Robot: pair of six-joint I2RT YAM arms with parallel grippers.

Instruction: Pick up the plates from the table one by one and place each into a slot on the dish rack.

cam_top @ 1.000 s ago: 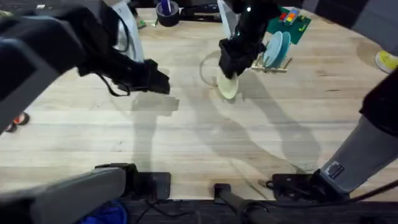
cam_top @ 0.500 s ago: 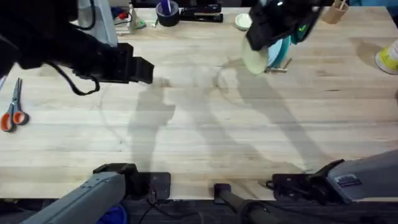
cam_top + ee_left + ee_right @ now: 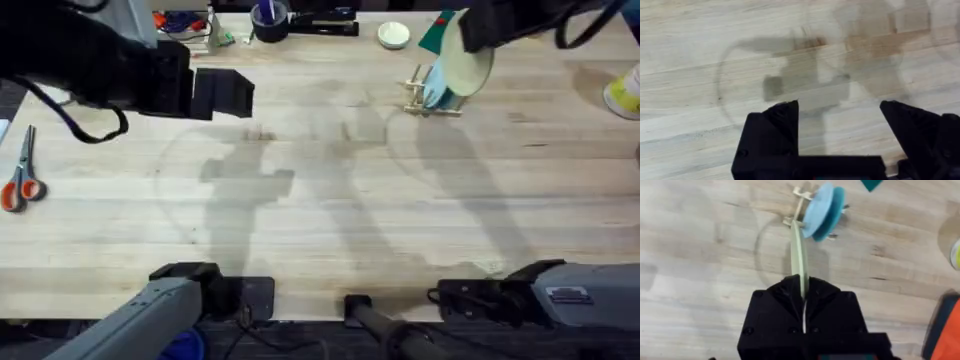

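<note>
My right gripper (image 3: 804, 287) is shut on the rim of a pale cream-yellow plate (image 3: 798, 255), which it holds on edge in the air. In the overhead view that plate (image 3: 466, 68) hangs just above and to the right of the small wooden dish rack (image 3: 418, 97) at the far right of the table (image 3: 330, 200). A light blue plate (image 3: 817, 211) and a teal plate (image 3: 837, 205) stand upright in the rack's slots. My left gripper (image 3: 840, 117) is open and empty above bare wood at the far left (image 3: 225, 95).
A small white bowl (image 3: 394, 35) sits behind the rack. Orange-handled scissors (image 3: 20, 185) lie at the left edge. A dark tape roll (image 3: 268, 16) is at the back and a yellow object (image 3: 624, 98) at the right edge.
The right arm lifted the cream plate off the table's middle and carried it back and right to the rack. The left arm drew back slightly and opened.
</note>
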